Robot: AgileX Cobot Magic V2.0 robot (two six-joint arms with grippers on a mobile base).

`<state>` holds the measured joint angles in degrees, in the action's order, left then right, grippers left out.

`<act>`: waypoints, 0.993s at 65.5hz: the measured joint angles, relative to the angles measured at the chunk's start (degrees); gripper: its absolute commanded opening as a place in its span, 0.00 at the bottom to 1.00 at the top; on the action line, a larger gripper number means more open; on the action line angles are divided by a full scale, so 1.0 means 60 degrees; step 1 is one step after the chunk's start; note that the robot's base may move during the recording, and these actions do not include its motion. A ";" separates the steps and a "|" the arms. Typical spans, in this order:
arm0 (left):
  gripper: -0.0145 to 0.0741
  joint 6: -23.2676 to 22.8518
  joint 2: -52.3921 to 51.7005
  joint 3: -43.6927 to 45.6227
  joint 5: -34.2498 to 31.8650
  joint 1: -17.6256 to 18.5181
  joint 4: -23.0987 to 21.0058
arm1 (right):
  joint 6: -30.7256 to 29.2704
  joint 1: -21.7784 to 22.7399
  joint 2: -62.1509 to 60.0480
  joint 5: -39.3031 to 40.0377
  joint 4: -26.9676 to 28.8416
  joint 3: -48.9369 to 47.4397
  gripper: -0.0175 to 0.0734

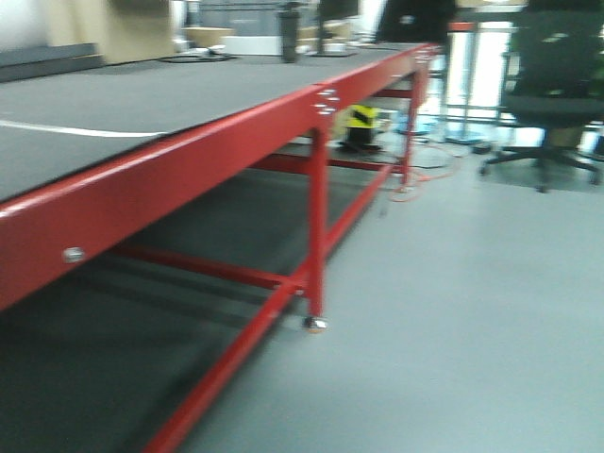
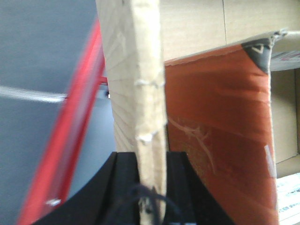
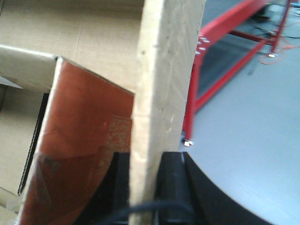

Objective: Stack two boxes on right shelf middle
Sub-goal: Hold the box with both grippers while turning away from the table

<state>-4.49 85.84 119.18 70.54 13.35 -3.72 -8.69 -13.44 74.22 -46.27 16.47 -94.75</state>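
bright even indoor light, all views motion-blurred, red table frame (image 2: 70, 136) smeared, background overexposed

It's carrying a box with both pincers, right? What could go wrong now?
The left pincer and right pincer each pinch only a thin cardboard wall of the box, so it might bend, tear or slip out. The table stands close beside, and the front view is blurred as if moving, so the box could knock its frame.

The cardboard panel (image 2: 143, 70), probably a box wall, runs off both wrist views' tops; the red table (image 1: 189, 170) is blurred.
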 measured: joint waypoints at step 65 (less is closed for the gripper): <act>0.04 0.0000 0.0000 0.0000 0.0000 0.0000 0.0000 | -0.0018 0.0000 0.0000 0.0000 0.0000 0.0000 0.02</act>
<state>-4.49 85.84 119.18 70.54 13.35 -3.72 -8.80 -13.44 74.22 -46.27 16.47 -94.75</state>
